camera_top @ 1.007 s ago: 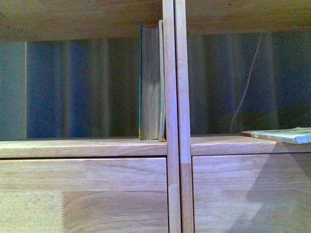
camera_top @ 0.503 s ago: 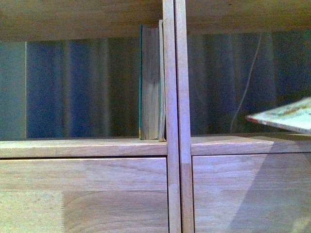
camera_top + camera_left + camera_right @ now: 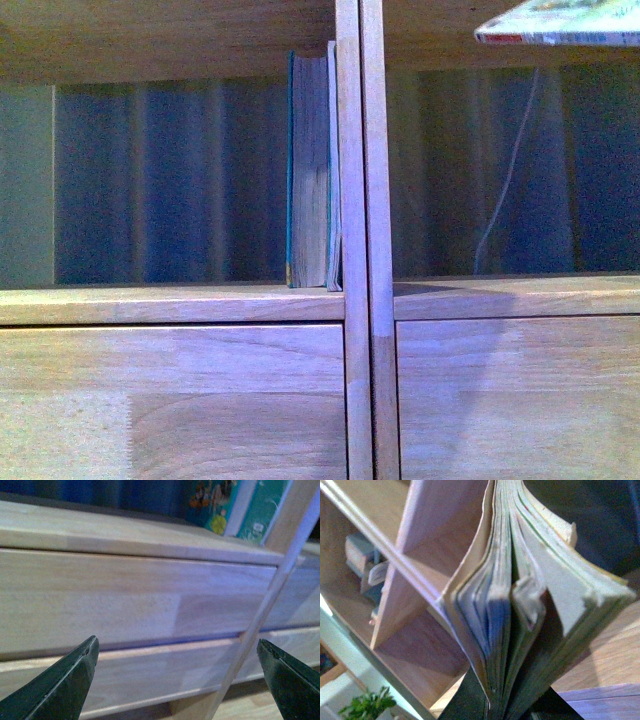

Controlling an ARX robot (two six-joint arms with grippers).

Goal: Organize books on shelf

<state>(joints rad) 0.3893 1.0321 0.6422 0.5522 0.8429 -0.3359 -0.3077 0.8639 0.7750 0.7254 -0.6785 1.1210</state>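
Note:
The thick teal-covered book (image 3: pixel 310 170) with yellowed pages stands upright in the left compartment of the wooden shelf (image 3: pixel 170 305), against the central double upright (image 3: pixel 358 240). Its cover also shows in the left wrist view (image 3: pixel 212 502). The thin white-and-blue paperback (image 3: pixel 560 25) hangs flat at the top right, high above the right compartment's floor, its white-and-red spine end towards the upright. My right gripper (image 3: pixel 495 705) is shut on it; its pages (image 3: pixel 520 595) fan open above the jaws. My left gripper (image 3: pixel 177 680) is open and empty, in front of a drawer front (image 3: pixel 125 600).
Plain drawer fronts (image 3: pixel 170 400) lie below the compartments. A thin white cable (image 3: pixel 505 170) hangs at the back of the right compartment. In the right wrist view, further shelf compartments (image 3: pixel 420 630) hold small objects (image 3: pixel 362 562), and a green plant (image 3: pixel 367 707) shows beyond.
The paperback has risen from the right compartment's floor, through a tilted position, to the top right of the front view. The teal book has not moved.

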